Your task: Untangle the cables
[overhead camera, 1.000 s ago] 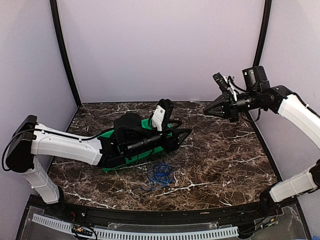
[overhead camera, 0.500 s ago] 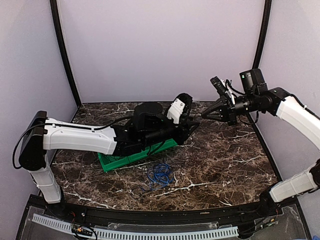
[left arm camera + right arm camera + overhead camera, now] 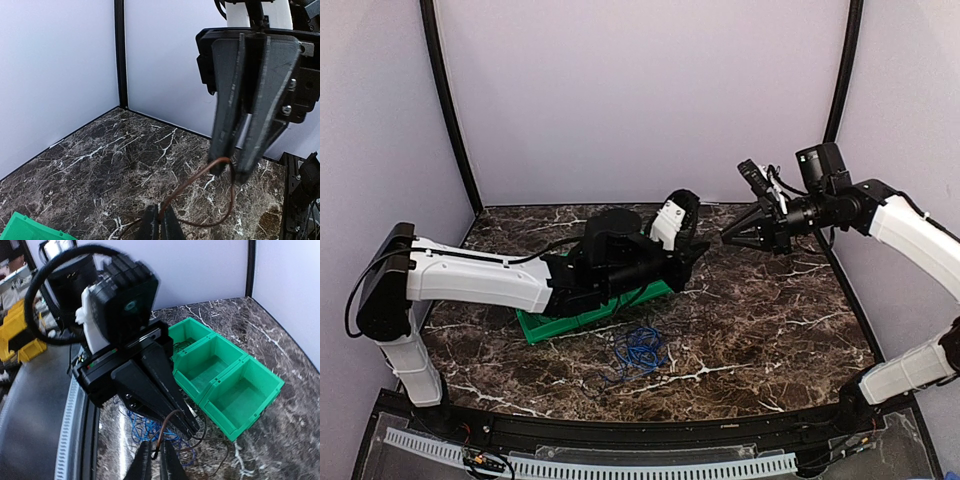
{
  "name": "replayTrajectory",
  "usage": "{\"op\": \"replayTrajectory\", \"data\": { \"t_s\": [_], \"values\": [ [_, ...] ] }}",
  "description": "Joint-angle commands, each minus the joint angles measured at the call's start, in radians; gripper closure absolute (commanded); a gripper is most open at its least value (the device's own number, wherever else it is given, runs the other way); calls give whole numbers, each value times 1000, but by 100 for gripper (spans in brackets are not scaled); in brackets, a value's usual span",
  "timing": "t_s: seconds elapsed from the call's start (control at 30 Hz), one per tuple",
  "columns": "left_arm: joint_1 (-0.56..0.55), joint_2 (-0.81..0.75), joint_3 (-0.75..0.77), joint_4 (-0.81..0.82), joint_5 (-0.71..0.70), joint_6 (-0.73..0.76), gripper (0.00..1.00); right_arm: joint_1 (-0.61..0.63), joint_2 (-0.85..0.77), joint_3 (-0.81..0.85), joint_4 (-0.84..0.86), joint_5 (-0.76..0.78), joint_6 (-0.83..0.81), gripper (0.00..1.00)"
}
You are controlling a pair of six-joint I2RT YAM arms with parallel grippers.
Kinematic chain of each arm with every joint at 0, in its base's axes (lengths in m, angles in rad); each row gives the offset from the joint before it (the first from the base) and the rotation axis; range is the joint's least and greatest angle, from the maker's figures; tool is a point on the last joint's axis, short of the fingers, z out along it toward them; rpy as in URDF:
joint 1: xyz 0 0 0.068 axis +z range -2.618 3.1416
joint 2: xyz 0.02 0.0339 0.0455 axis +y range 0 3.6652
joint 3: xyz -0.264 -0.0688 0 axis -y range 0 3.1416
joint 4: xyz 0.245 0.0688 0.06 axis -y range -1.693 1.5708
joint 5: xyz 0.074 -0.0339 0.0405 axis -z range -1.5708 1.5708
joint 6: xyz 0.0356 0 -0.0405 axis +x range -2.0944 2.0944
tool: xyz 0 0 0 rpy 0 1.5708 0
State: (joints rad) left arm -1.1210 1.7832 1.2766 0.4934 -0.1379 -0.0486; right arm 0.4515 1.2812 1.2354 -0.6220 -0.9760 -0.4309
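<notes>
A thin dark brown cable (image 3: 189,180) hangs in a loop above the table between my two grippers. My left gripper (image 3: 160,220) is shut on one stretch of it. My right gripper (image 3: 155,455) stands slightly open, and the cable's (image 3: 164,428) hooked end lies loosely in the gap. Tip to tip, the left gripper (image 3: 703,246) and right gripper (image 3: 725,238) meet in the air over the table's back middle. The bright blue cable (image 3: 638,348) lies bunched on the table below, with thin black wires (image 3: 210,460) beside it.
A row of green bins (image 3: 255,412) stands on the marble table under my left arm, seen partly as the green bins (image 3: 545,325) from above. Purple walls with black corner posts enclose the table on three sides.
My left gripper reached right to the right gripper and shut on the cable. My right gripper barely moved, and its fingers parted.
</notes>
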Motion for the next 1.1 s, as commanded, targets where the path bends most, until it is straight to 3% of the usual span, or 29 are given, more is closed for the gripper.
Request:
{"op": "replayTrajectory", "data": {
  "t_s": [0.0, 0.17, 0.23, 0.43, 0.63, 0.83, 0.97, 1.07],
  "values": [
    [7, -85, -68, 66, -77, -38, 100, 6, 22, -28, 71, -7, 37, 72],
    [14, -160, -156, 57, -151, -110, 100, 6, 69, -156, 237, 157, 84, 36],
    [15, -188, -189, 43, -168, -128, 100, 6, 115, -200, 292, 211, 82, 30],
    [16, -270, -311, 41, -208, -177, 100, 38, 271, -265, 345, 255, 24, 27],
    [24, -321, -389, 32, -227, -202, 100, 173, 355, -282, 358, 358, -22, 24],
    [42, -364, -433, 21, -236, -213, 100, 208, 466, -245, 385, 425, 29, 29],
    [48, -411, -453, 22, -261, -213, 100, 211, 520, -237, 409, 462, 67, 48],
    [49, -459, -457, 4, -295, -207, 100, 213, 547, -230, 408, 469, 81, 71]
  ]
}}
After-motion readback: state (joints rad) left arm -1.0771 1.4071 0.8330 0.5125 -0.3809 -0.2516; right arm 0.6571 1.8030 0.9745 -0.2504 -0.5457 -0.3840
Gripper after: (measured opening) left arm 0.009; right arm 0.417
